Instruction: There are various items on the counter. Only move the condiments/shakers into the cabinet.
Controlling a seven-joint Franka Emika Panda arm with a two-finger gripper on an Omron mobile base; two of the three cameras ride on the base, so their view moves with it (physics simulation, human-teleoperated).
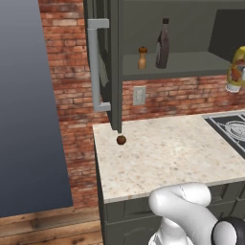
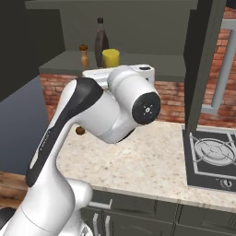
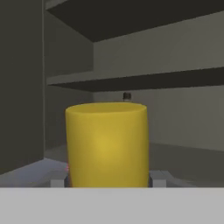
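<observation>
Yellow squeeze bottle clamped between fingers, in front of cabinet.

Flat, even rendered light fills both base views, with no clear single source and no glare. The counter reads bright and evenly lit, while the cabinet interior is dim, its shelf underside shaded. The brown ball throws only a faint shadow. Edges look soft and slightly pixelated throughout. The hand view is darkest and blurriest: the yellow squeeze bottle shows a soft central highlight and fuzzy outlines
</observation>
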